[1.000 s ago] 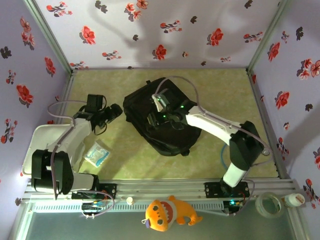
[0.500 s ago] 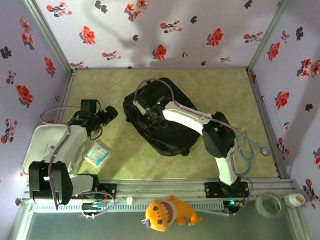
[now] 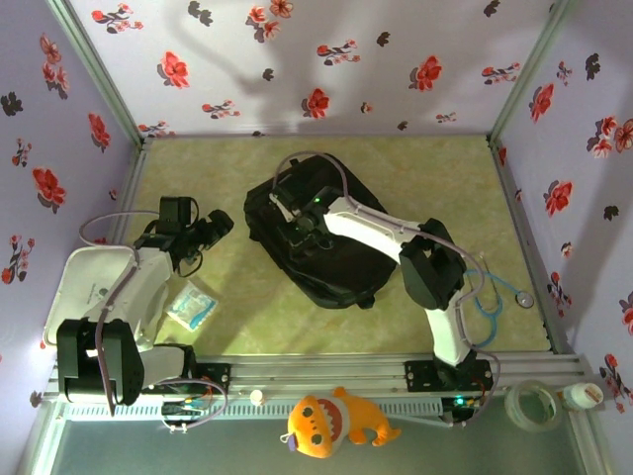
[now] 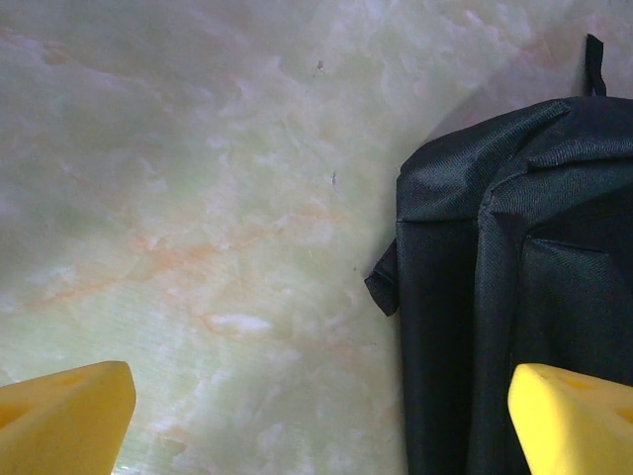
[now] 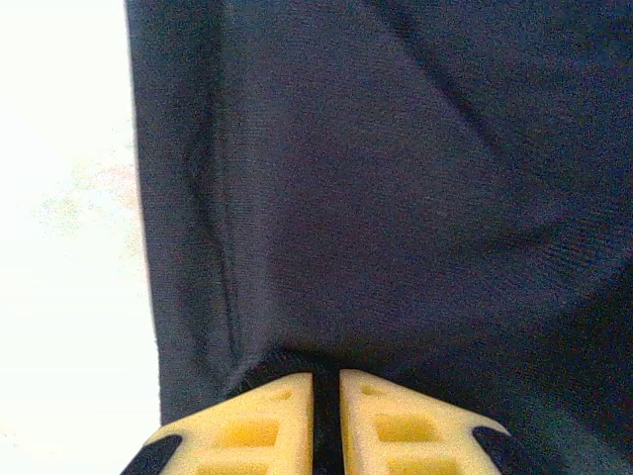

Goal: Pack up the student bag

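Student bag point(image 3: 341, 269): large, black, soft woven fabric, lying flat at the middle of the table point(image 3: 445, 198). It is set on a slant, running from far left to near right. From the left wrist camera the bag point(image 4: 514, 297) shows stitched seams, layered panels, a thin loop point(image 4: 591, 61) at its far edge and a small tab point(image 4: 384, 282) sticking out on its left side.

Right gripper point(image 3: 300, 222): down on the far-left part of the bag. In its own camera, the gripper point(image 5: 326, 384) has its 2 yellow fingers point(image 5: 259, 421) drawn almost together, only a slim dark gap between them. The fabric point(image 5: 376, 178) creases toward the tips. It does not look clamped on a fold of the bag yet, though the close view leaves me not fully sure.

Left gripper point(image 3: 213, 226): hangs just left of the bag. In the wrist view, the gripper point(image 4: 316, 426) has its fingers point(image 4: 64, 416) spread wide over the marbled table point(image 4: 198, 198), with nothing between them.
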